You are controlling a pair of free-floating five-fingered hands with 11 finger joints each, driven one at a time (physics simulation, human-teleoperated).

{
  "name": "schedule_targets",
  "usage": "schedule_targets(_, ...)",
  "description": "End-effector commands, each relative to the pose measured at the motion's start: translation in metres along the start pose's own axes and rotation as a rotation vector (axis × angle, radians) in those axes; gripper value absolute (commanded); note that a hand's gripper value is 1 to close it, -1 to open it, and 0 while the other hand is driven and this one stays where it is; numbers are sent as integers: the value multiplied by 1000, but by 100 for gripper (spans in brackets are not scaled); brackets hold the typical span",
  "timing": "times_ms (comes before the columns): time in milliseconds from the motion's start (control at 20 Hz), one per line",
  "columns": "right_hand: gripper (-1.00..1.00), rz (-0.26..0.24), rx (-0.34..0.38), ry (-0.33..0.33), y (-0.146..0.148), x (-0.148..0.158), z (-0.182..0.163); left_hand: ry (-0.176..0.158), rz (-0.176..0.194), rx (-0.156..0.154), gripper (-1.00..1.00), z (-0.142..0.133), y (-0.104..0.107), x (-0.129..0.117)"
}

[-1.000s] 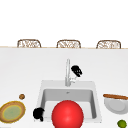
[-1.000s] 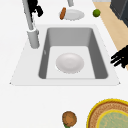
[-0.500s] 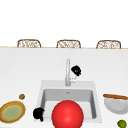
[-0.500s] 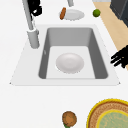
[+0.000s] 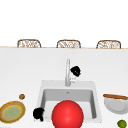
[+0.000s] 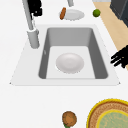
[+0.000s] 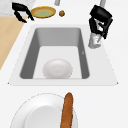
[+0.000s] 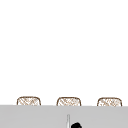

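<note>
1. Black against the white tabletop (image 5: 30,72), my right robot hand (image 5: 75,71) hangs just beside the faucet (image 5: 67,72), at the right of its upright pipe, above the base.
2. In the right side view the fingers (image 7: 103,31) of that robot hand curl down in front of the faucet's base; I cannot tell whether they grip it or only hover against it.
3. My left robot hand (image 5: 38,114) floats at the sink's (image 5: 42,86) front left corner, over the rim. Its fingers are loosely spread and hold nothing.
4. A pale bowl (image 6: 69,62) lies on the floor of the sink, well below the faucet; from the front a red dome hides it.
5. Left of the sink sit a yellow-rimmed woven plate (image 5: 12,112) and a small brown round thing (image 5: 22,96) just behind it.
6. Right of the sink a white plate (image 5: 115,105) carries a brown baguette-like stick (image 5: 115,96) on its rim, with a lime (image 5: 122,123) nearer the front edge.
7. Three woven chair backs (image 5: 68,44) stand beyond the tabletop, behind the faucet.
</note>
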Motion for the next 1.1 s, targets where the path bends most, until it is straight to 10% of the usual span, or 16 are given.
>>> schedule_targets(0, 100, -80, 5, -45, -12, 13, 2, 0, 0, 0, 0, 0, 0, 0)
schedule_targets(1050, 100, -60, 95, 70, -26, 35, -8, 0, 0, 0, 0, 0, 0, 0)
